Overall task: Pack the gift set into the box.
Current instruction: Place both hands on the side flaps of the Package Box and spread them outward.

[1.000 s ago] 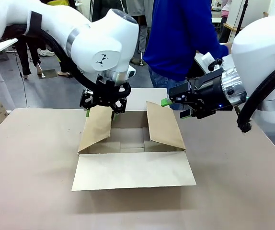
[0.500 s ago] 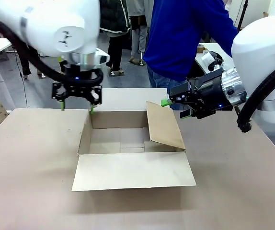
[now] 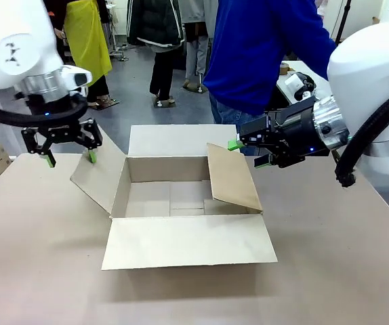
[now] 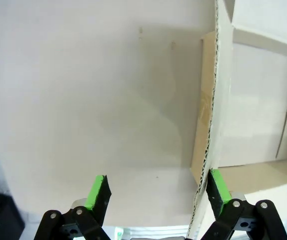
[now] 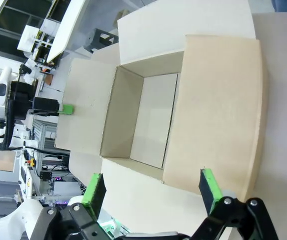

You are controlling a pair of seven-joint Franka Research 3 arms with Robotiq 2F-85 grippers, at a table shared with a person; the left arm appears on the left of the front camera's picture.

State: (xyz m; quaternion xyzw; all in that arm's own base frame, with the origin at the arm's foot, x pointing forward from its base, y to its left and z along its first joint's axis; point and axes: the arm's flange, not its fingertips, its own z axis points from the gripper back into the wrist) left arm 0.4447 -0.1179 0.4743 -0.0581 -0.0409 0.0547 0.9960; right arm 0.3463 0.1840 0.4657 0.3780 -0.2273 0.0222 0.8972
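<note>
1. Since half a second ago, our left fingers have swung out to the left of the box. The left flap, upright then, now leans outward.
2. We see the left fingers spread wide, gripping nothing. In the left wrist view the flap's raw edge runs just inside one pad.
3. Our right fingers are likewise released and hang at the top edge of the right flap, which tilts inward over the opening.
4. The box sits in the middle of the counter, with its near and far flaps folded out and its floor bare.
5. We judge the step in hand to be opening the flaps, so packing proper has not begun.
6. The next move probably falls to the right side. Its fingers need to catch the inner face of the right flap and sweep it outward gently enough that the light box does not slide, leaving the mouth clear for the gift set.
</note>
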